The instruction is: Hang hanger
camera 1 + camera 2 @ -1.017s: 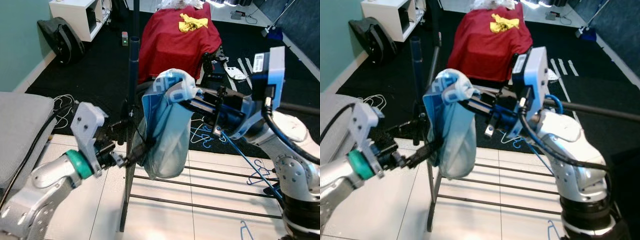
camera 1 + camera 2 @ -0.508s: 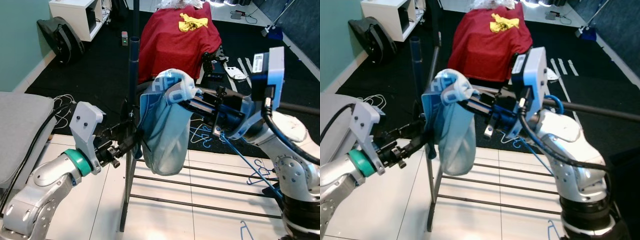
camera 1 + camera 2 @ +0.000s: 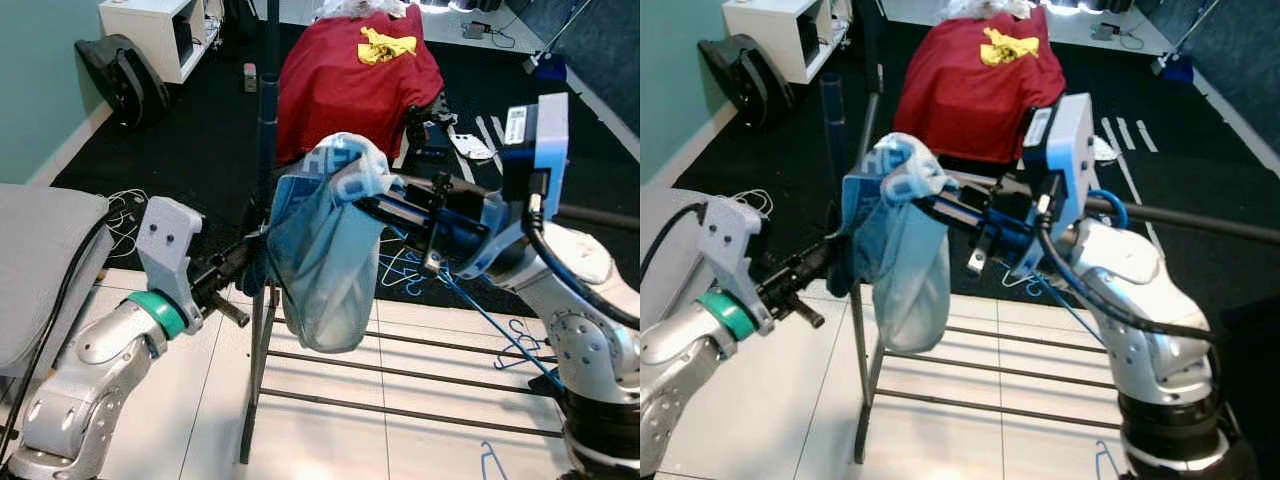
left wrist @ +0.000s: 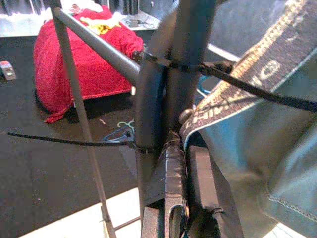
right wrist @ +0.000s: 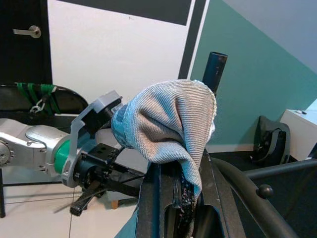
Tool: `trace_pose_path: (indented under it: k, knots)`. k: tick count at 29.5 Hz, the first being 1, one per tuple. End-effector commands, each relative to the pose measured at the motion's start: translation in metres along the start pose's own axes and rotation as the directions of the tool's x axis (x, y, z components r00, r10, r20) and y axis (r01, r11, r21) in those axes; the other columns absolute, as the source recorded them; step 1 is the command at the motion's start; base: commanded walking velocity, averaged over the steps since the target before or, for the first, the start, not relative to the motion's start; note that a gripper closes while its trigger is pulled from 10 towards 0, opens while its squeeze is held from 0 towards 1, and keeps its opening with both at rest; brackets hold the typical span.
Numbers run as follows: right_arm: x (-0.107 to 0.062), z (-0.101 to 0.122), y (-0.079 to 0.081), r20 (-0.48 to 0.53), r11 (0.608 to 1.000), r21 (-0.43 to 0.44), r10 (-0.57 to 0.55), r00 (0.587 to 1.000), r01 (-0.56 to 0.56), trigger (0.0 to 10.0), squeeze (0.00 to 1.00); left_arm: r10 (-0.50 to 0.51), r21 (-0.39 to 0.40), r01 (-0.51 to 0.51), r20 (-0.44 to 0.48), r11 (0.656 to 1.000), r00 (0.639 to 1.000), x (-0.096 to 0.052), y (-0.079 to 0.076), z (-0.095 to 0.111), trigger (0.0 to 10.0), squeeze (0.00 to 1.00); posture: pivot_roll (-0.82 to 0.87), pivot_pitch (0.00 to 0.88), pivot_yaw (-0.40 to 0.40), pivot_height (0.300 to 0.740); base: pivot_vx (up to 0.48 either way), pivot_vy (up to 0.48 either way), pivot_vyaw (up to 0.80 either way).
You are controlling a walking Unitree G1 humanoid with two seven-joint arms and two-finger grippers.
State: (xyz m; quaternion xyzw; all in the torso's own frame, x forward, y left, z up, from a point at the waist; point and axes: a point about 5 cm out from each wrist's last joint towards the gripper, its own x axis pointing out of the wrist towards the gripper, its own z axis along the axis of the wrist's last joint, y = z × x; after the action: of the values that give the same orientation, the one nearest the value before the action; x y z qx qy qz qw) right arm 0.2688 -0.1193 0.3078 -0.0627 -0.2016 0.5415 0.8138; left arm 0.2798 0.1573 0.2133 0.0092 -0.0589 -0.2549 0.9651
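A light blue garment (image 3: 325, 255) is held up by my right gripper. It hangs beside the rack's dark upright pole (image 3: 267, 140). My right gripper (image 3: 372, 207) reaches in from the right at the garment's top, shut on the cloth, which covers its fingertips. My left gripper (image 3: 255, 265) comes from the left, level with the garment's middle, and is shut on its darker left edge right by the pole (image 4: 183, 59). The lettered waistband (image 4: 237, 84) runs off from the left fingers.
The rack's top rail (image 3: 600, 216) runs off to the right, and its lower bars (image 3: 400, 375) cross the white tiles. A red-draped seat (image 3: 355, 75) stands behind. Spare hangers (image 3: 520, 345) lie on the floor, a grey cushion (image 3: 40, 260) is at the left, a black bag (image 3: 125, 75) far left.
My left gripper has moved sideways to the garment's left edge by the pole and closed on it. The right arm has stayed put.
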Motion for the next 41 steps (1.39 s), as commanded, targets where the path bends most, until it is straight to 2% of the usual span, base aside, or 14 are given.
trace_pose_path:
  k: [1, 13, 14, 15, 17, 18, 19, 22, 24, 28, 31, 35, 36, 41]
  knots:
    - [-0.001, 0.002, 0.002, 0.008, 1.0, -0.009, -0.007, 1.0, 0.007, 0.0, 0.0, 0.099, 0.017, -0.101, 0.069, 0.995, 0.993, -0.001, 0.021, 0.016, 0.0, 0.0, 0.03, 0.036, 0.041, 0.74, 0.0, 0.0, 0.0]
    - [-0.005, -0.003, 0.0, 0.0, 0.998, -0.013, -0.054, 0.999, 0.054, 0.1, 0.0, 0.042, 0.127, -0.058, 0.123, 0.99, 0.991, -0.007, 0.031, 0.042, 0.0, 0.0, 0.03, 0.033, 0.049, 0.74, 0.0, 0.0, 0.0]
    - [-0.005, -0.003, -0.001, 0.0, 0.998, -0.014, -0.061, 0.998, 0.061, 2.1, 0.0, 0.032, 0.139, -0.049, 0.125, 0.989, 0.992, -0.008, 0.03, 0.044, 0.0, 0.0, 0.03, 0.033, 0.049, 0.74, 0.0, 0.0, 0.0]
    - [-0.006, -0.005, -0.001, -0.005, 0.997, -0.019, -0.071, 0.997, 0.071, 10.0, 0.0, 0.012, 0.164, -0.032, 0.121, 0.986, 0.993, -0.01, 0.031, 0.047, 0.0, 0.0, 0.03, 0.033, 0.051, 0.74, 0.0, 0.0, 0.0]
    - [-0.006, -0.006, -0.002, -0.009, 0.997, -0.022, -0.078, 0.997, 0.078, 10.0, 0.0, 0.0, 0.181, -0.022, 0.117, 0.983, 0.993, -0.012, 0.031, 0.049, 0.0, 0.0, 0.03, 0.033, 0.051, 0.74, 0.0, 0.0, 0.0]
    - [-0.006, -0.008, -0.002, -0.017, 0.996, -0.028, -0.082, 0.996, 0.082, 10.0, 0.0, -0.04, 0.208, 0.02, 0.094, 0.978, 0.995, -0.015, 0.031, 0.051, 9.4, 0.0, 0.03, 0.033, 0.05, 0.74, 0.0, 0.0, 0.0]
    - [-0.007, -0.011, 0.0, -0.029, 0.996, -0.03, -0.087, 0.996, 0.086, 10.0, 0.0, -0.132, 0.246, 0.116, 0.051, 0.962, 0.99, -0.022, 0.027, 0.054, 10.0, 0.0, 0.03, 0.034, 0.05, 0.74, 0.0, 0.0, 0.0]
    - [-0.007, -0.011, 0.0, -0.029, 0.996, -0.03, -0.087, 0.996, 0.086, 10.0, 0.0, -0.132, 0.246, 0.116, 0.051, 0.962, 0.99, -0.022, 0.027, 0.054, 10.0, 0.0, 0.03, 0.034, 0.05, 0.74, 0.0, 0.0, 0.0]
    - [-0.008, -0.015, 0.004, -0.045, 0.996, -0.028, -0.087, 0.995, 0.085, 10.0, 0.0, -0.213, 0.27, 0.204, 0.006, 0.941, 0.977, -0.03, 0.025, 0.058, 10.0, 0.0, 0.04, 0.035, 0.049, 0.74, 0.0, 0.0, 0.0]
    - [-0.015, -0.049, 0.04, -0.118, 0.989, 0.082, -0.115, 0.986, 0.125, 10.0, 0.0, -0.425, 0.277, 0.462, -0.184, 0.843, 0.886, -0.056, 0.018, 0.058, 10.0, 0.0, 0.04, 0.044, 0.05, 0.74, 0.0, 0.0, 0.0]
    - [-0.013, -0.077, 0.059, -0.17, 0.966, 0.132, -0.2, 0.965, 0.223, 10.0, 0.0, -0.491, 0.209, 0.535, -0.229, 0.819, 0.841, -0.055, 0.004, 0.039, 10.0, 0.0, 0.03, 0.043, 0.063, 0.74, 0.0, 0.0, 0.0]
    - [-0.019, -0.106, 0.066, -0.271, 0.948, 0.099, -0.267, 0.925, 0.302, 10.0, 0.0, -0.481, 0.177, 0.518, -0.215, 0.837, 0.85, -0.044, -0.005, 0.02, 10.0, 0.0, 0.02, 0.042, 0.063, 0.74, 0.0, 0.0, 0.0]
    - [-0.023, -0.115, 0.064, -0.311, 0.931, 0.093, -0.309, 0.899, 0.352, 10.0, 0.0, -0.431, 0.163, 0.459, -0.182, 0.873, 0.884, -0.035, -0.004, 0.015, 10.0, 0.0, 0.01, 0.042, 0.061, 0.74, 0.0, 0.0, 0.0]
    - [-0.032, -0.125, 0.058, -0.35, 0.9, 0.064, -0.385, 0.854, 0.431, 10.0, 0.07, -0.368, 0.138, 0.388, -0.15, 0.911, 0.918, -0.024, -0.004, 0.006, 10.0, 0.0, 0.0, 0.043, 0.058, 0.74, 0.0, 0.0, 0.0]
